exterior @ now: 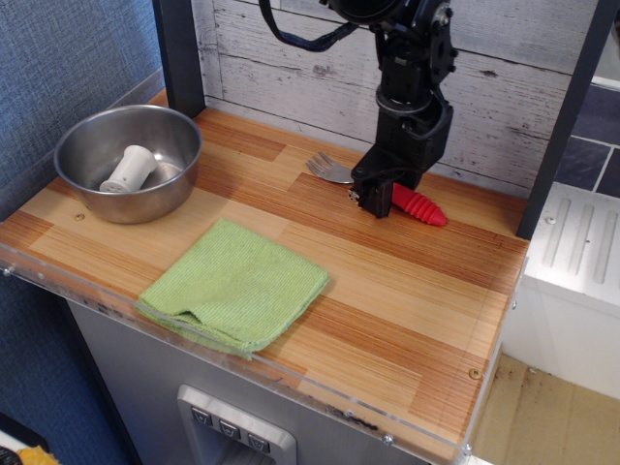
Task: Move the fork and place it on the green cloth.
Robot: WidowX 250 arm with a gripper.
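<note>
The fork lies on the wooden table at the back. Its silver tines (327, 169) point left and its red ribbed handle (419, 206) points right. My gripper (373, 199) hangs straight down with its black fingertips at table level, right at the near end of the red handle, and it hides the fork's neck. The side-on view does not show how wide the jaws stand or whether they hold the fork. The green cloth (235, 283) lies folded near the front edge, to the front left of the gripper, with nothing on it.
A steel bowl (85, 136) stands at the left with a white cylindrical piece (130, 169) in it. A dark post (179, 53) rises at the back left. A white plank wall runs behind. A clear plastic lip edges the table's front.
</note>
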